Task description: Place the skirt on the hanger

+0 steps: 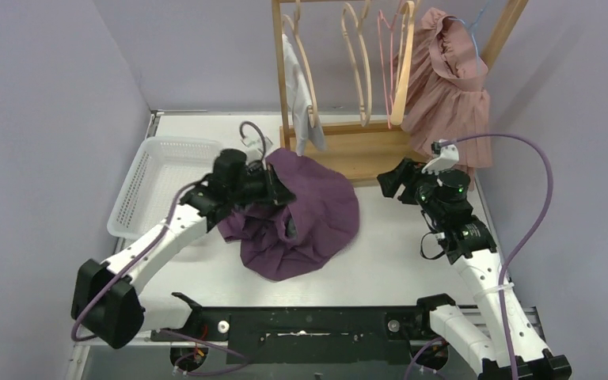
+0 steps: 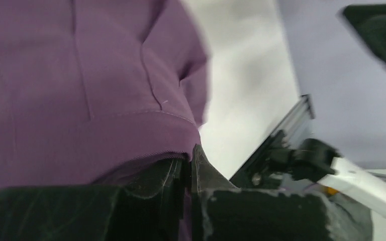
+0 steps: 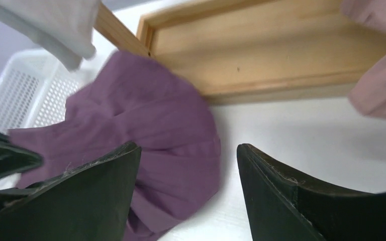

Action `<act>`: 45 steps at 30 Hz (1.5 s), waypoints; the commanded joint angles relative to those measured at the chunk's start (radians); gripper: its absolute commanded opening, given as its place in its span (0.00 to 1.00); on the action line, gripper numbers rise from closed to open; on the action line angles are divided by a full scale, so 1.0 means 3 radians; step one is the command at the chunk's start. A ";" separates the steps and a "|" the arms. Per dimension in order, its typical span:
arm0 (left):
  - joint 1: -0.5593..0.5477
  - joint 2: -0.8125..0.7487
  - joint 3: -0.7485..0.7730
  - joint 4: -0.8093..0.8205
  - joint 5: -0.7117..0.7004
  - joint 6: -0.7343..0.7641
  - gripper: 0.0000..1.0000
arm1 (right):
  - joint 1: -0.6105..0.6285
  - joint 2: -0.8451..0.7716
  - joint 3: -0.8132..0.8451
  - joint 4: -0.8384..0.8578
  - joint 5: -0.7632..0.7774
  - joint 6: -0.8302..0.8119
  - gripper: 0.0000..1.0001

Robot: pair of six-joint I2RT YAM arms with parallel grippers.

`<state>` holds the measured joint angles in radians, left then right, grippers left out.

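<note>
Skirt [image 1: 317, 210] pinched by left tool [image 2: 189, 168]; right tool [image 3: 188, 150] spread; wooden rack [image 1: 368, 152] just behind.

So the purple skirt [image 1: 309, 214] is a rumpled heap on the white table, top edge bunched up by the rack's base (fine pleats, stitched seams). Light wooden hanger [image 1: 400, 99] hangs upright on the rack behind it.

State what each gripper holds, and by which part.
The left gripper is shut on the purple skirt, pinching a stitched edge of the fabric; whether that edge is hem or waistband cannot be told. The right gripper is open and holds nothing.
</note>
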<state>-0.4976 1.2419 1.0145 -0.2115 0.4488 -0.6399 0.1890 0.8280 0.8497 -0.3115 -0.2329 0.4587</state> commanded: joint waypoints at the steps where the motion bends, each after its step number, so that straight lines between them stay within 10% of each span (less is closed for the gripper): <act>1: -0.0319 0.0283 -0.0396 0.0588 -0.0746 -0.0043 0.02 | 0.0148 -0.0058 -0.0266 0.0227 0.0043 0.0125 0.72; 6: -0.0334 0.0453 -0.0330 0.0618 -0.0551 -0.0022 0.52 | 0.0371 0.0035 -0.0449 0.0299 0.0078 0.0169 0.74; 10: -0.0255 0.0311 -0.0132 0.0264 -0.0636 0.0203 0.65 | 0.0586 0.0145 -0.0480 0.0344 0.0040 0.0148 0.78; 18: 0.0375 -0.0142 -0.0104 -0.0651 -0.0551 0.0197 0.65 | 0.1273 0.0418 -0.0504 0.0560 -0.0160 0.0380 0.81; 28: 0.0476 -0.0530 -0.0324 -0.1768 -0.0997 0.0386 0.51 | 0.2719 0.1235 -0.0011 0.0284 0.1036 0.0726 0.79; 45: 0.0496 -0.0558 -0.0737 -0.1896 -0.1458 -0.0354 0.46 | 0.3470 0.1796 -0.0114 0.0031 0.1557 0.1770 0.43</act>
<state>-0.3561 1.0542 0.7517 -0.8284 0.0826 -0.6434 1.2152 1.3163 0.8318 -0.3496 0.1951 0.9337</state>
